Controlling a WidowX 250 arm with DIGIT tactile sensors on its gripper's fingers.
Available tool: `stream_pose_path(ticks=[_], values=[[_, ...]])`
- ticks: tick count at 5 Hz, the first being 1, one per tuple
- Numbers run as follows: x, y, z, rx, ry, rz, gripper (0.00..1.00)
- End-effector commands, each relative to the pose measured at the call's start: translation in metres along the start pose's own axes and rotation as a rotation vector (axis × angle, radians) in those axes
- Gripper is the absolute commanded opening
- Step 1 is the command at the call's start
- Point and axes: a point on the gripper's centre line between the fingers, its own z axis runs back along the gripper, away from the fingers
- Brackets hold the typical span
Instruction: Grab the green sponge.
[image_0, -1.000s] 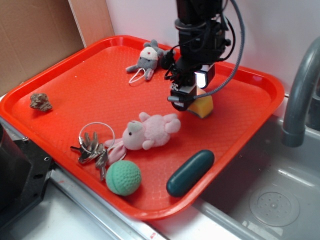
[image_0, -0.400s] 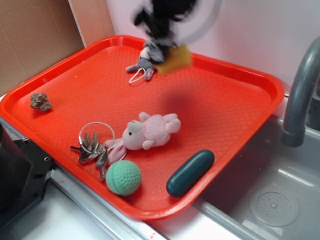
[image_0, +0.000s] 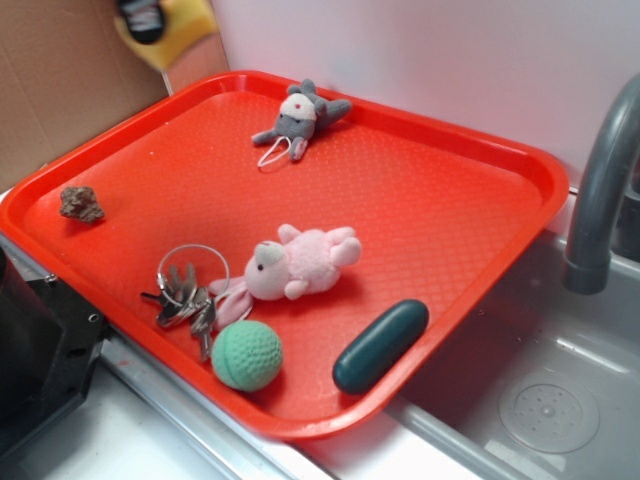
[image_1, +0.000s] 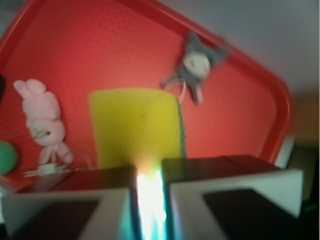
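holding the sponge (image_1: 134, 125) clamped in the end effector (image_0: 150, 20), closed on it, high at the top left of the exterior view, off the tray (image_0: 450, 215). leaving the grey plush (image_0: 297, 118), pink bunny (image_0: 295, 262), keys (image_0: 185, 295), ball (image_0: 246, 354), capsule (image_0: 381, 345) and rock (image_0: 81, 203) lying on the tray.

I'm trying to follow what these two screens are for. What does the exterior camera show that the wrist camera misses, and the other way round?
Only the exterior view shows the small rock, the dark green capsule and the grey faucet.

Only the wrist view shows, close up, the hand with the green sponge held in front of it, well above the tray; the exterior view catches these only blurred at its top edge.

Both show the red tray, the pink plush bunny, the grey plush mouse and the mint-green ball.
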Motion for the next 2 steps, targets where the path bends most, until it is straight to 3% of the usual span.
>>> stream_pose_path(ticks=[1, 2], values=[[-0.0343, -0.0163, 0.0291, 0.043, -0.069, 0.468, 0.00], [-0.0292, -0.0063, 0.0199, 0.073, -0.009, 0.626, 0.00]])
